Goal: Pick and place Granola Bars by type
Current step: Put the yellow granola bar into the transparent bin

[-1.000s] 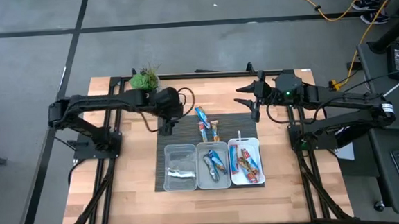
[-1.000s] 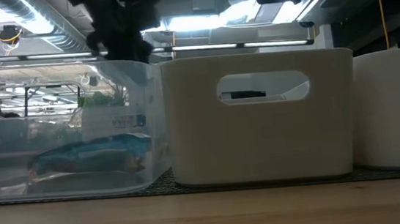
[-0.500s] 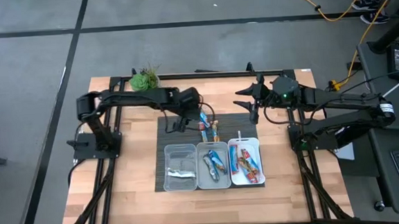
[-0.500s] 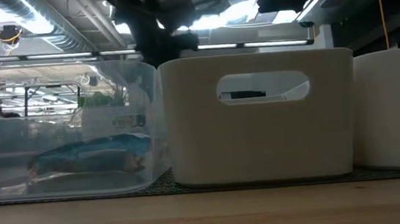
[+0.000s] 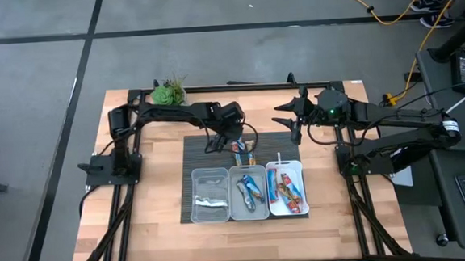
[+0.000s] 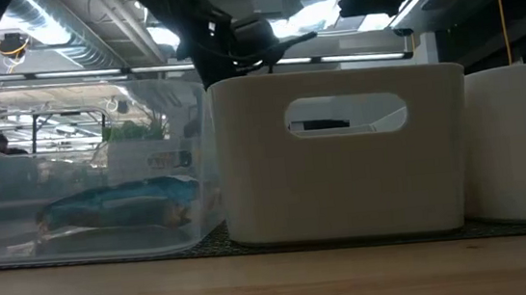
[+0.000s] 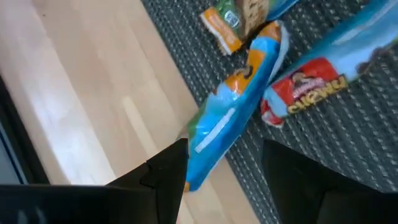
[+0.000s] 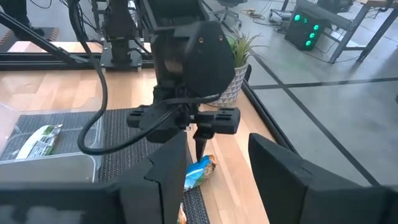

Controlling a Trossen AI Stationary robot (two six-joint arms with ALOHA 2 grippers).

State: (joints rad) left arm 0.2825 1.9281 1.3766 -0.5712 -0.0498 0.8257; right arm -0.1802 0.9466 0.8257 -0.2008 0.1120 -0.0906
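Loose Granola Bars lie on a dark mat (image 5: 218, 152) behind three trays: a blue one (image 7: 233, 115), a red-and-blue one (image 7: 314, 84) and an orange-green one (image 7: 227, 22). My left gripper (image 7: 224, 186) is open and points down over the blue bar (image 8: 199, 171), one finger on each side of its end and just above it. More bars lie in the clear tray (image 5: 210, 195), the middle tray (image 5: 248, 193) and the right tray (image 5: 286, 188). My right gripper (image 8: 217, 193) waits open at the mat's far right (image 5: 290, 115).
A potted plant (image 5: 168, 92) stands at the table's far edge, left of the bars. In the low view the clear tray (image 6: 81, 165) holds a silvery-blue bar (image 6: 114, 205), beside a white tray (image 6: 341, 154) with a handle slot. Bare wood lies left and right of the mat.
My left arm has swung from beside the plant toward the table's right and down, and its gripper now hangs over the loose bars on the mat. The bars and trays have stayed where they were.
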